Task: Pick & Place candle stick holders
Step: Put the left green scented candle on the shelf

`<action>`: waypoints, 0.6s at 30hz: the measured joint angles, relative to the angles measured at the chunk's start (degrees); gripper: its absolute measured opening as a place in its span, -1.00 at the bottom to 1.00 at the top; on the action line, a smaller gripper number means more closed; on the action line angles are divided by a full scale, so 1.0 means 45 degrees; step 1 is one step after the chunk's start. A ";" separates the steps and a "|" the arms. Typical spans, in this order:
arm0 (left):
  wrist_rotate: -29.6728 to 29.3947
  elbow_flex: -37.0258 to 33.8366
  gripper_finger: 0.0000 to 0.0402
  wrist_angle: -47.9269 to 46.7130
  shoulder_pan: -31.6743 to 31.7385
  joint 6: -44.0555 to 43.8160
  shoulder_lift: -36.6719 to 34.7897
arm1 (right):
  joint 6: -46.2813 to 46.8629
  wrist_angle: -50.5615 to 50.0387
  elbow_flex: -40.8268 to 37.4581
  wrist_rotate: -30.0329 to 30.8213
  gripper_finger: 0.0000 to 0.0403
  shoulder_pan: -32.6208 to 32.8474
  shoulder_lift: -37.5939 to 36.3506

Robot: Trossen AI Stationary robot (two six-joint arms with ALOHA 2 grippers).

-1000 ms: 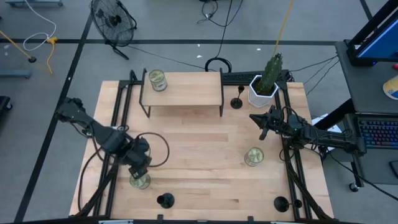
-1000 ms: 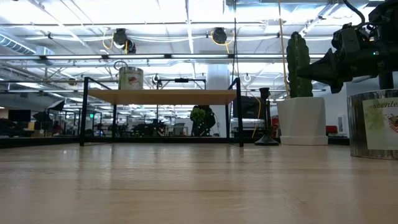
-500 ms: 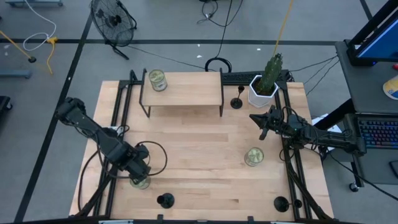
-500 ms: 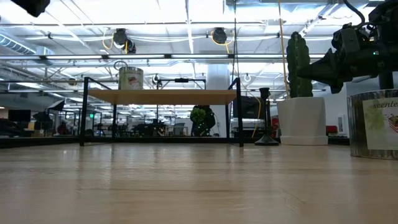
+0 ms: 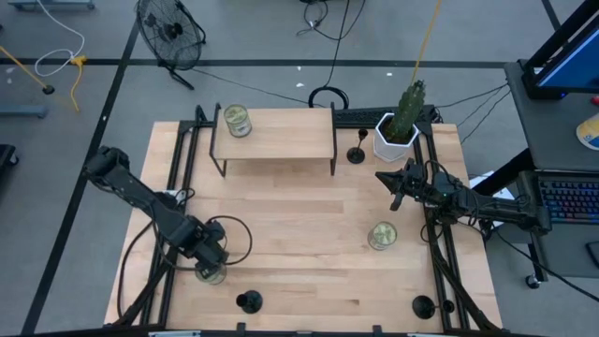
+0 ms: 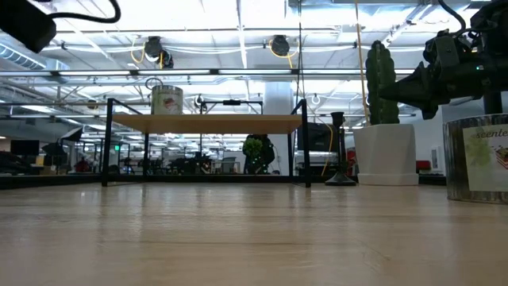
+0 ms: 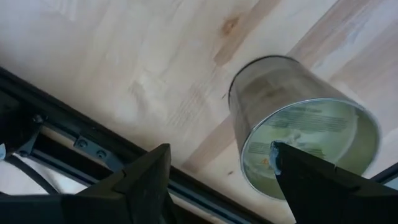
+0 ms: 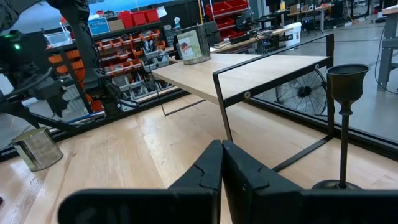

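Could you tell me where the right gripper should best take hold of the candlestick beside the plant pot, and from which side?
Probably the thin upright stem of the candle stick holder, from the open table side: the white pot and shelf flank it. The right gripper would need to open.

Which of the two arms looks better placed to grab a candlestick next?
The right, probably. Its gripper, fingers shut, points near the candlestick by the shelf, which stands at the right of its wrist view. The left gripper is open over a glass jar, though another candlestick stands nearby.
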 joint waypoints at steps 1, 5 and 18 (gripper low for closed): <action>0.0035 -0.0113 0.41 0.0157 0.0000 0.0081 0.0000 | 0.0001 0.0000 -0.0002 0.0000 -0.98 -0.0001 0.0004; 0.0057 -0.0524 0.41 0.0886 -0.0005 0.0163 0.0000 | 0.0001 0.0004 0.0000 -0.0001 -0.98 -0.0001 0.0004; -0.0098 -0.1112 0.41 0.1376 0.0000 0.0870 0.0000 | 0.0000 0.0000 -0.0002 0.0000 -0.98 -0.0001 0.0002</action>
